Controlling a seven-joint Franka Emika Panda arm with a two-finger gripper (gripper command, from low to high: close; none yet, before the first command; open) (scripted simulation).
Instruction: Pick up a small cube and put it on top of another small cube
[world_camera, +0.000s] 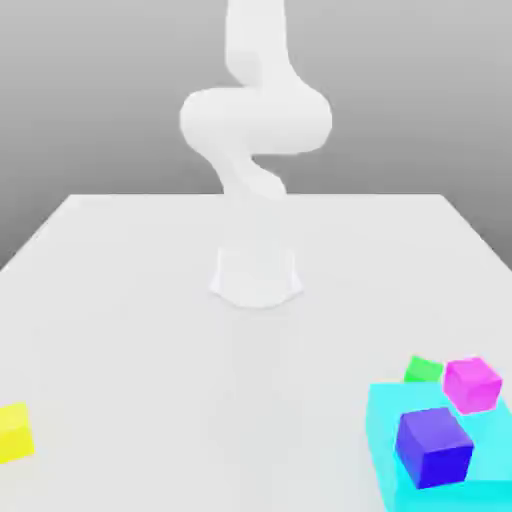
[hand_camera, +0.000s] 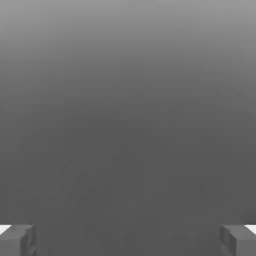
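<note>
In the hand view my gripper (hand_camera: 128, 242) is open, its two grey fingertips (hand_camera: 17, 240) far apart with nothing between them, facing plain grey background. In the exterior view the white arm (world_camera: 255, 120) rises from its base (world_camera: 256, 277) at the table's middle. A yellow small cube (world_camera: 14, 432) lies at the near left edge. At the near right, a purple cube (world_camera: 433, 446) sits on a large cyan block (world_camera: 382, 412). A magenta cube (world_camera: 471, 384) is at that block's far edge, and a green cube (world_camera: 424, 370) peeks out behind it.
The white table (world_camera: 150, 330) spreads wide between the yellow cube and the cyan block. The arm's base stands in the middle, behind that stretch.
</note>
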